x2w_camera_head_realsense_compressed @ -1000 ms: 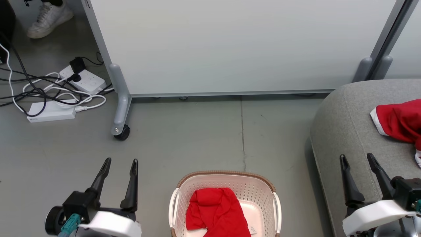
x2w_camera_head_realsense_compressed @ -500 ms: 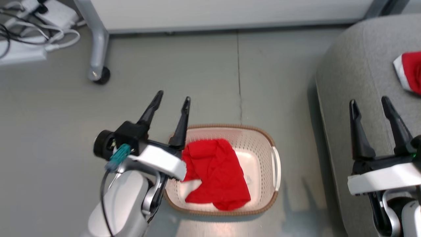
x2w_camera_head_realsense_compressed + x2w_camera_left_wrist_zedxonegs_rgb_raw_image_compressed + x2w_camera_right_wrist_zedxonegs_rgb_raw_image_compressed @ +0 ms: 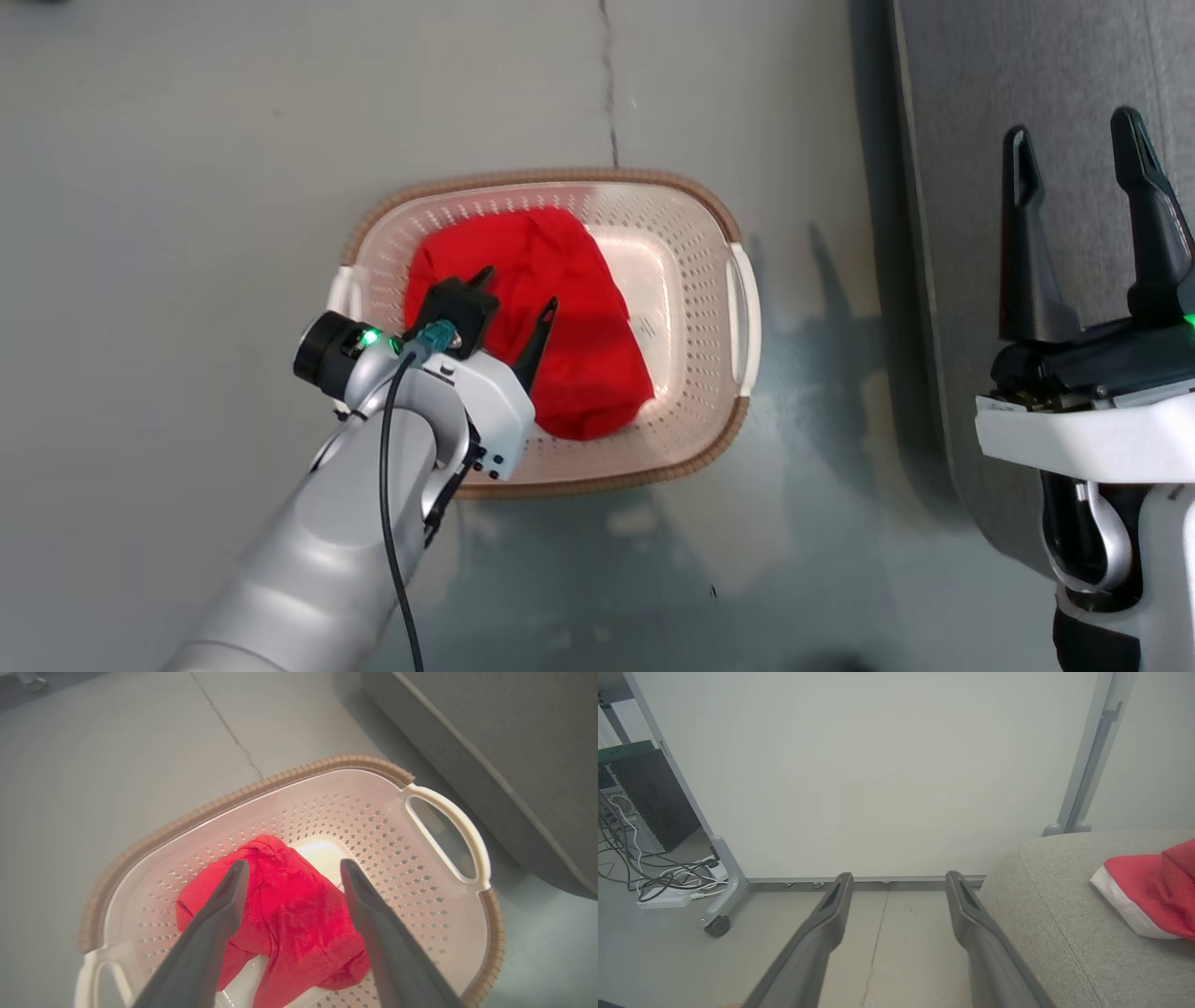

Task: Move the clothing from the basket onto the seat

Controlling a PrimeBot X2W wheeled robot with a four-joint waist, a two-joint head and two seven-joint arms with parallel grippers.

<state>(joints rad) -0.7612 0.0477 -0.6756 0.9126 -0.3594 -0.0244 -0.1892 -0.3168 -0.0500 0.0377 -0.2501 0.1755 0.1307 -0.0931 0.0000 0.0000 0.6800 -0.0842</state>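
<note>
One red garment (image 3: 583, 313) beneath spread left gripper (image 3: 517, 287)

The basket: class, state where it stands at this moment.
In the head view the basket stands on the floor, left of the grey seat, with the left gripper poised over the red garment inside it.

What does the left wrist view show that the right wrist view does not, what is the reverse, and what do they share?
Left wrist view, not right: the basket, a red garment inside it, the left gripper over it. Right wrist view, not left: the right gripper, a partition panel, cables, a white-trimmed red garment on the seat. Shared: the grey seat, the cracked floor, open jaws.
</note>
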